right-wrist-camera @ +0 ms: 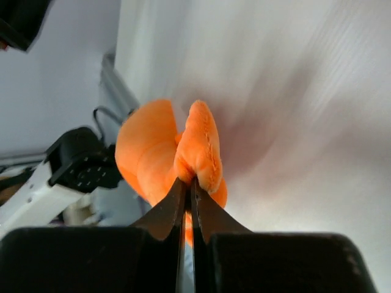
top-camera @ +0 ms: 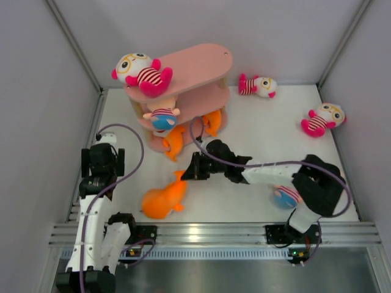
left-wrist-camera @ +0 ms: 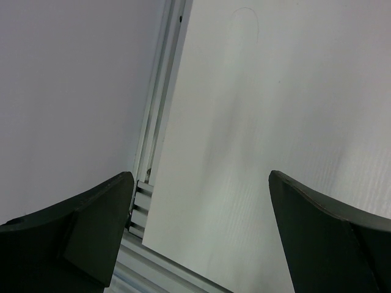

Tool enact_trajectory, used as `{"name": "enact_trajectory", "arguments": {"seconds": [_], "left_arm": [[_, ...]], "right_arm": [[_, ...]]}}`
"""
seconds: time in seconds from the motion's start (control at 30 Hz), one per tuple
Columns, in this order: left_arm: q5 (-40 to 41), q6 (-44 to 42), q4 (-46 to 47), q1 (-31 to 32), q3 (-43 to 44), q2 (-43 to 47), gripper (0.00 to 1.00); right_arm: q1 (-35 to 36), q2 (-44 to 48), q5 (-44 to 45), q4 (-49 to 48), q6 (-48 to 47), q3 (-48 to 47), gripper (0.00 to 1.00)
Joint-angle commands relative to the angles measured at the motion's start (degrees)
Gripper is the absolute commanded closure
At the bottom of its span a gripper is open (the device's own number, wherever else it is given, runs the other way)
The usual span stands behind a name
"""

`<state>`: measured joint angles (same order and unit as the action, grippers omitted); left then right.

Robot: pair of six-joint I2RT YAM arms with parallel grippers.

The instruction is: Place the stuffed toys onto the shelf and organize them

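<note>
Right wrist: right gripper [right-wrist-camera: 189,183] jaws pinched tight on orange fish [right-wrist-camera: 198,143] tail.
Left wrist: left gripper [left-wrist-camera: 201,183] jaws spread wide, holding nothing.
Top external: fish at table [top-camera: 256,134] near side, apart from pink shelf [top-camera: 201,64].

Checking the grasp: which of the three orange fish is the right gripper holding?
The orange fish apart from the pink shelf, tail pinched in the right gripper. The other two fish sit low in that shelf.

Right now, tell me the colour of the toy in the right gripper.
Orange all over: the fish, clearest in the right wrist view.
</note>
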<state>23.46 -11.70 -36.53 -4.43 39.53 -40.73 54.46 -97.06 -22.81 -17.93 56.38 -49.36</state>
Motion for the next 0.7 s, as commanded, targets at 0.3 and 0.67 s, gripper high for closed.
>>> {"name": "enact_trajectory", "arguments": {"seconds": [0.3,0.67], "left_arm": [[-0.4,-0.2,0.1,0.6,-0.2,1.5,0.02],[-0.2,-0.2,0.1,0.6,-0.4,2.1,0.02]], "right_arm": [[-1.9,31.3,48.5,47.3,-65.8,-21.0,1.0],[17.6,25.5,56.0,31.6,-79.1,2.8,1.0]]}}
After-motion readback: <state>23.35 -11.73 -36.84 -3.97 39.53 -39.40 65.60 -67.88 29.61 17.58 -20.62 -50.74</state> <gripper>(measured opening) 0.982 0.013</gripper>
